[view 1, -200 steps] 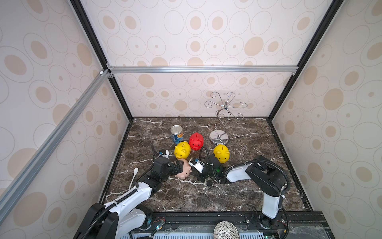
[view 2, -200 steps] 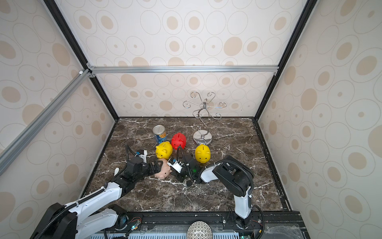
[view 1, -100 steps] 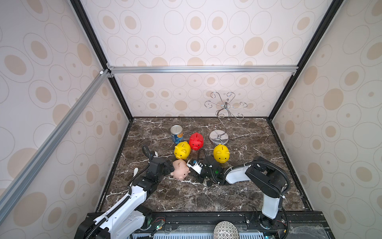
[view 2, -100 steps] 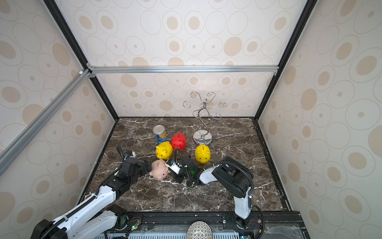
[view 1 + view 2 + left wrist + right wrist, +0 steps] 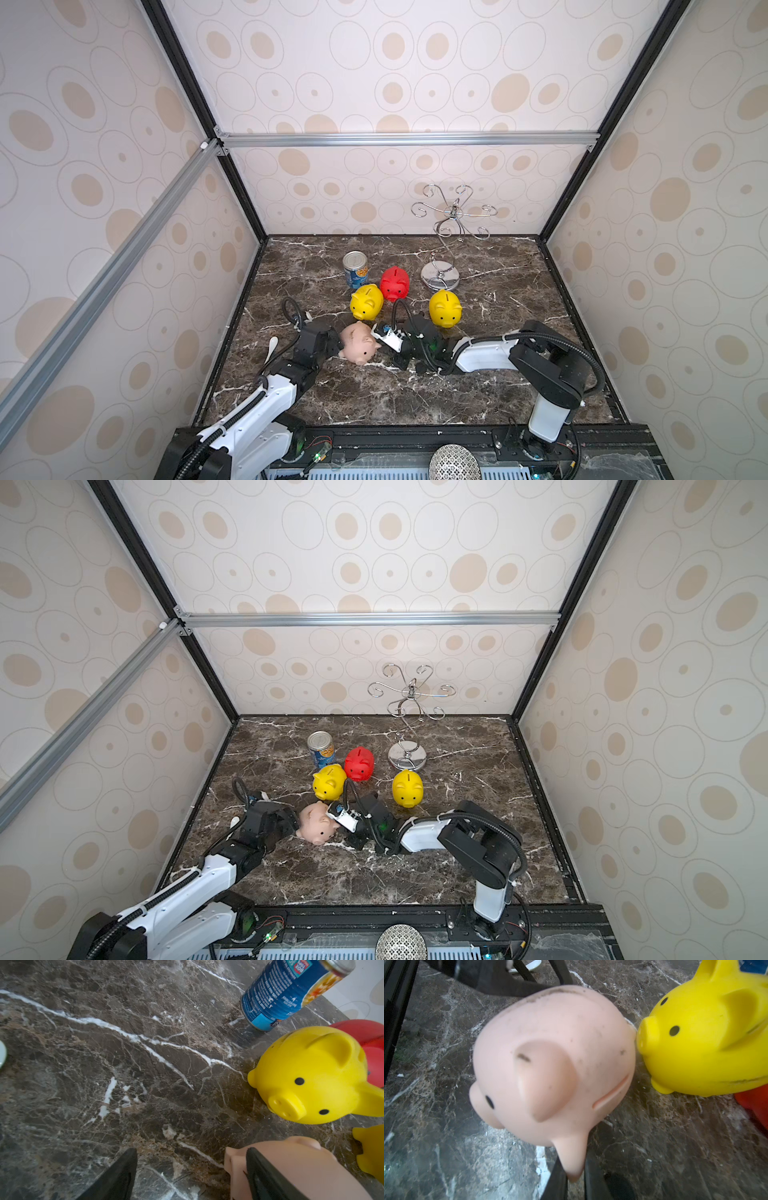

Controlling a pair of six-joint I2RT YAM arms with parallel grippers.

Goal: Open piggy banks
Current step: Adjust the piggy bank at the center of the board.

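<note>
The pale pink piggy bank [image 5: 359,344] [image 5: 550,1059] lies tilted near the front of the marble floor. My right gripper [image 5: 376,336] [image 5: 574,1174] is shut on one of its ears. My left gripper [image 5: 337,344] [image 5: 191,1169] stands open at the pig's rear. One black finger [image 5: 261,1174] lies against the pink body and the other finger [image 5: 118,1176] is over bare floor. Behind stand two yellow piggy banks [image 5: 366,302] [image 5: 445,308] and a red one [image 5: 395,283], all upright. No plug shows on any of them.
A blue-labelled tin can [image 5: 355,269] stands behind the left yellow pig. A chrome wire stand [image 5: 440,277] is at the back right. A white spoon [image 5: 272,345] lies by the left wall. The nearer yellow pig's snout is close to the pink one [image 5: 641,1036].
The pink pig has turned from lying stretched out to a rounder, face-forward pose. My left arm drew back to the left, then came in at the pig's rear with narrower jaws. The right gripper stayed put.
</note>
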